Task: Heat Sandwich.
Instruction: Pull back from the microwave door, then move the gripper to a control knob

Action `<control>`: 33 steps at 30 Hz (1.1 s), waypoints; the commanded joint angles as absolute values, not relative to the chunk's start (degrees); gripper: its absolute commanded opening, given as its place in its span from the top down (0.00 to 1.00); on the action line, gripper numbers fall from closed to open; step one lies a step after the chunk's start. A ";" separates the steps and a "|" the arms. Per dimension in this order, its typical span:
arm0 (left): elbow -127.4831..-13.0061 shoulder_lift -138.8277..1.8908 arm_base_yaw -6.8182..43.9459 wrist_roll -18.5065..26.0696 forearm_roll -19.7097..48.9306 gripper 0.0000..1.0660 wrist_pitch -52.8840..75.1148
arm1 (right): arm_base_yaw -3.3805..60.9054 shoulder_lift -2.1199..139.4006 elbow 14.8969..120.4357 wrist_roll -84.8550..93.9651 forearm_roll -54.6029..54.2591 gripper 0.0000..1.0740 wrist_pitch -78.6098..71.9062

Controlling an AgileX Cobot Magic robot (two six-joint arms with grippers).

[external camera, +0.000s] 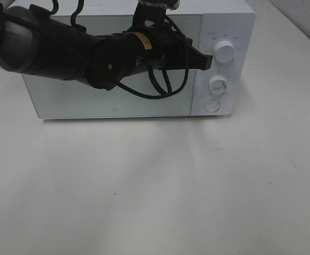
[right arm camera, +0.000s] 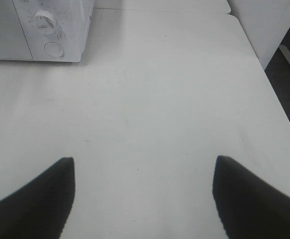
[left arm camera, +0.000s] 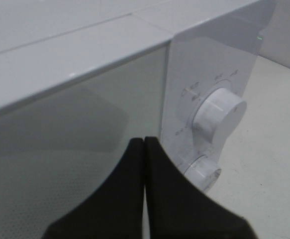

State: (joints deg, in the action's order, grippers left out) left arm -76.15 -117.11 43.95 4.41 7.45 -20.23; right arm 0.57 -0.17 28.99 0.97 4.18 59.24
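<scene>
Black left arm (external camera: 48, 48) crosses the closed glass door of the white box-shaped microwave (external camera: 112, 103), left gripper (external camera: 207, 59) pinched shut, empty, near the round white upper dial (external camera: 225, 52); right gripper (right arm camera: 144, 160) hangs spread wide, empty; the sandwich is unseen, perhaps inside: likely light, soft, best pinched gently by its sides

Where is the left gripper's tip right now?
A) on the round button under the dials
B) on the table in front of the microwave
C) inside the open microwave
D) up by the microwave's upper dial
D: the shut left gripper is raised in front of the microwave, whose door is closed, with its tip just beside the upper dial.
</scene>
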 commanded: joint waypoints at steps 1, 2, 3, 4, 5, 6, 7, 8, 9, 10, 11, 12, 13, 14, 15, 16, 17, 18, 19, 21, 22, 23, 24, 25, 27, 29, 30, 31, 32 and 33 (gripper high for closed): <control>-73.80 -114.71 45.15 4.18 8.08 1.00 -20.45 | 0.57 -1.78 29.05 0.74 4.64 0.31 58.56; -72.77 -114.13 45.44 4.18 8.08 1.00 -20.40 | 0.57 -1.78 29.05 0.74 4.64 0.31 58.56; -71.68 -113.56 45.44 4.18 8.08 1.00 -20.40 | 0.57 -1.78 29.05 0.74 4.64 0.31 58.56; -69.73 -112.01 45.95 4.01 8.14 1.00 -20.17 | 0.57 -1.78 29.05 0.74 4.64 0.31 58.56; -68.47 -111.21 45.95 4.01 8.14 1.00 -20.17 | 0.57 -1.78 29.05 0.74 4.64 0.31 58.56; -68.47 -111.21 45.95 4.01 8.14 1.00 -20.17 | 0.57 -1.78 29.05 0.74 4.64 0.31 58.56; -67.38 -110.35 46.12 4.01 8.14 1.00 -20.11 | 0.57 -1.78 29.05 0.74 4.64 0.31 58.56; -65.43 -108.75 46.41 4.01 8.14 1.00 -19.37 | 0.57 -1.78 29.05 0.74 4.64 0.31 58.56; -64.63 -108.06 46.41 4.01 8.14 1.00 -18.91 | 0.57 -1.78 29.05 0.74 4.64 0.31 58.56; -64.63 -108.06 46.41 4.01 8.14 1.00 -18.91 | 0.57 -1.78 29.05 0.74 4.64 0.31 58.56; -63.60 -107.20 46.41 3.55 8.19 1.00 -18.11 | 0.57 -1.78 29.05 0.74 4.64 0.31 58.56; -62.74 -106.28 46.41 2.81 8.37 1.00 -16.67 | 0.57 -1.78 29.05 0.74 4.64 0.31 58.56; -61.36 -104.56 46.41 1.49 8.37 1.00 -13.06 | 0.57 -1.78 29.05 0.74 4.64 0.31 58.56; -60.91 -103.88 46.41 0.97 8.37 0.87 -11.75 | 0.57 -1.78 29.05 0.74 4.64 0.31 58.56; -60.45 -103.30 46.41 0.52 8.37 0.76 -10.14 | 0.57 -1.78 29.05 0.74 4.64 0.31 58.56; -60.45 -103.30 46.41 0.52 8.37 0.76 -10.14 | 0.57 -1.78 29.05 0.74 4.64 0.31 58.56; -60.05 -102.56 46.41 0.00 8.37 0.62 -8.71 | 0.57 -1.78 29.05 0.74 4.64 0.31 58.56; -59.76 -101.99 46.41 -0.34 8.42 0.48 -6.82 | 0.57 -1.78 29.05 0.74 4.64 0.31 58.56; -59.47 -100.78 46.41 -0.69 8.48 0.19 -2.86 | 0.57 -1.78 29.05 0.74 4.64 0.31 58.56; -59.53 -100.21 46.41 -0.69 8.48 0.07 0.00 | 0.57 -1.78 29.05 0.74 4.64 0.31 58.56; -59.53 -99.58 46.41 -0.80 8.48 0.05 2.98 | 0.57 -1.78 29.05 0.74 4.64 0.31 58.56; -59.53 -98.66 46.41 -0.74 8.19 0.07 7.22 | 0.57 -1.78 29.05 0.74 4.64 0.31 58.56; -59.53 -98.15 46.41 -0.74 7.73 0.07 9.51 | 0.57 -1.78 29.05 0.74 4.64 0.31 58.56; -59.53 -97.69 46.41 -0.74 7.28 0.07 11.29 | 0.57 -1.78 29.05 0.74 4.64 0.31 58.56; -59.53 -97.17 46.41 -0.74 6.65 0.07 13.75 | 0.57 -1.78 29.05 0.74 4.64 0.31 58.56; -59.53 -95.45 46.41 -0.74 4.30 0.07 21.14 | 0.57 -1.78 29.05 0.74 4.64 0.31 58.56; -59.53 -94.77 46.41 -0.74 3.21 0.07 23.95 | 0.57 -1.78 29.05 0.74 4.64 0.31 58.56; -59.53 -94.77 46.41 -0.74 3.21 0.07 23.95 | 0.57 -1.78 29.05 0.74 4.64 0.31 58.56; -59.53 -94.14 46.41 -0.74 2.35 0.07 26.47 | 0.57 -1.78 29.05 0.74 4.64 0.31 58.56; -59.53 -93.22 46.35 -1.43 1.89 0.07 30.48 | 0.57 -1.78 29.05 0.74 4.64 0.31 58.56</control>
